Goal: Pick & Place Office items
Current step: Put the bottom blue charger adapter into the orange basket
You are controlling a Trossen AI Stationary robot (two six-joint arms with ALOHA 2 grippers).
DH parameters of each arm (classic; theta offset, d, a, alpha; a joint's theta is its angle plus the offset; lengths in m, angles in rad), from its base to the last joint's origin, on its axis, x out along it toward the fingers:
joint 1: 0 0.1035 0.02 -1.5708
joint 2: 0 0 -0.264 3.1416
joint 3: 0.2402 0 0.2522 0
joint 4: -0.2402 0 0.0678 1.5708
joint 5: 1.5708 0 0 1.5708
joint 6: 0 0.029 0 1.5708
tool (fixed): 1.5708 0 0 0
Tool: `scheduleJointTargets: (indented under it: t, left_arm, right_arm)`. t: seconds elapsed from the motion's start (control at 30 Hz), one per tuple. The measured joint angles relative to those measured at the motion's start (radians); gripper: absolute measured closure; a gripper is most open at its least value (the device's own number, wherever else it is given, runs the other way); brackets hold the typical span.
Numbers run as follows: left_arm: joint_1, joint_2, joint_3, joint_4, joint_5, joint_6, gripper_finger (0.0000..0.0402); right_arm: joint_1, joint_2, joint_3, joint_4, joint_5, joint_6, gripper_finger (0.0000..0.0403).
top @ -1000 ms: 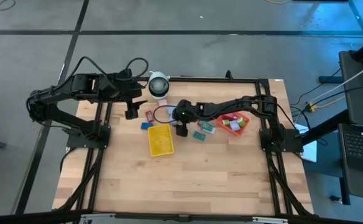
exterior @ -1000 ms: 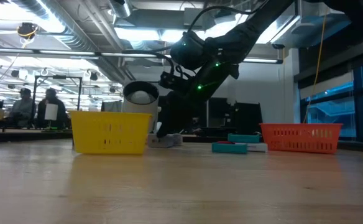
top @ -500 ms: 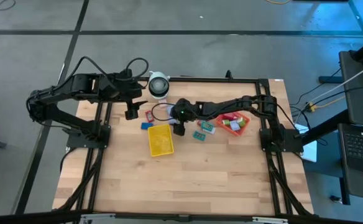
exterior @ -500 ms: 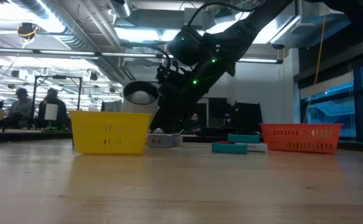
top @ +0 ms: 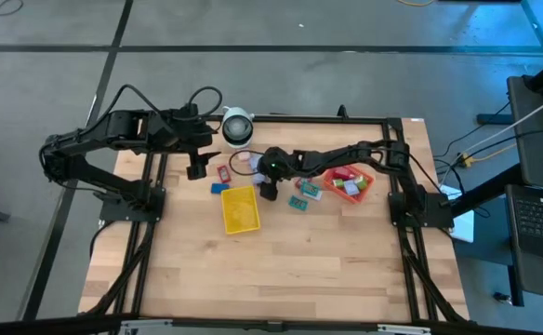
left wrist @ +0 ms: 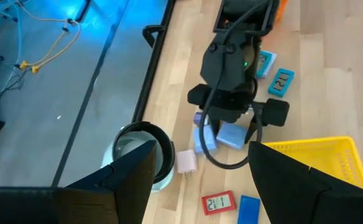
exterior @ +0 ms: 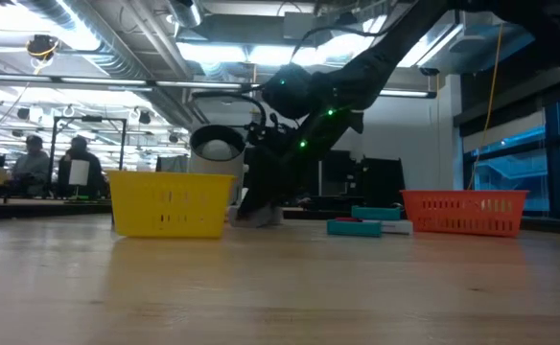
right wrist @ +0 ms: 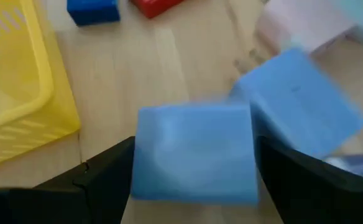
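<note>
Pale wooden desk top (top: 281,270) inside a black frame on a grey concrete floor. Right gripper (top: 269,192) sits low near the far edge, beside the yellow plastic mesh tray (top: 240,208), fingers closed around a light-blue flat block (right wrist: 194,152). Left gripper (top: 196,169) hovers at the far-left corner; part open, empty. Seated people (exterior: 55,165) occupy the lit room beyond.

From above, the right pincer (top: 268,191) hides the light blue block (right wrist: 194,152) between its fingers, near the counter's far edge. In the right wrist view that block is blurred; the second light blue block (right wrist: 306,106) is beside it, and the yellow tray (right wrist: 20,87) and the red item (right wrist: 156,6) run past the picture's edge. At counter height, the arm covers the blocks.
</note>
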State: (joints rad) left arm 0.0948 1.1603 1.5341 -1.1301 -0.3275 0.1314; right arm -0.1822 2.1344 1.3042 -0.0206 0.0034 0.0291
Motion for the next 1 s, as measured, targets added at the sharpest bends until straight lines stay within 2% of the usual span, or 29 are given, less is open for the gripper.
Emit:
scheduleJointTargets:
  t: [0.17, 0.4, 0.67, 1.0]
  left_arm:
    - [-0.019, 0.0, 0.0, 0.0, 0.006, -0.002, 0.0151]
    - [-0.023, 0.0, 0.0, 0.002, 0.005, -0.002, 0.0151]
    - [-0.023, 0.0, 0.0, 0.004, 0.006, -0.005, 0.0151]
    - [-0.023, 0.0, 0.0, 0.004, 0.015, -0.006, 0.0151]
  right_arm:
    - [0.017, 0.017, 0.001, -0.014, -0.003, 0.08, 0.008]
    - [0.056, 0.01, 0.0, -0.043, 0.05, 0.152, 0.0082]
    - [0.069, 0.011, 0.012, -0.052, 0.074, 0.273, 0.014]
    - [0.094, 0.016, 0.061, -0.107, 0.079, 0.406, 0.0143]
